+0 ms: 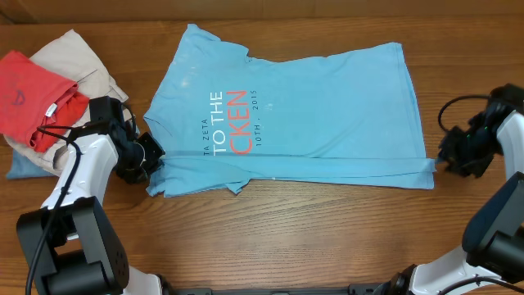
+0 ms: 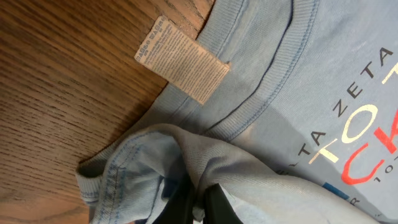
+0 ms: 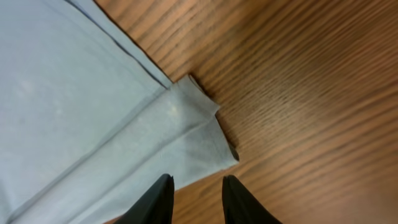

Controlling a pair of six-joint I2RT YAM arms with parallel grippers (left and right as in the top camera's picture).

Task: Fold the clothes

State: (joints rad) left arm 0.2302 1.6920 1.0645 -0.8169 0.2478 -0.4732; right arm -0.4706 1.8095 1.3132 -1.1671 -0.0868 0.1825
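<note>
Left pincer [image 2: 199, 202] pinching bunched T-shirt [image 2: 311, 74], right pincer [image 3: 198, 199] parted at hem

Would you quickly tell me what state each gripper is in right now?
The left gripper: shut on the blue T-shirt.
The right gripper: jaws open, holding nothing.

Print on the sky-blue T-shirt [image 1: 327, 90], and one tag too fine to read.
The chest lettering [image 1: 225, 123], just ahead of the left gripper [image 1: 150, 156], reads "TA ZETA" in small dark letters, "TO THE" in white, "CKEN" in red-orange and "10TH, 2015" in small dark letters, cut off at the fold. The care label [image 2: 182, 60] by the collar, ahead of that gripper, carries print too small to read.
</note>
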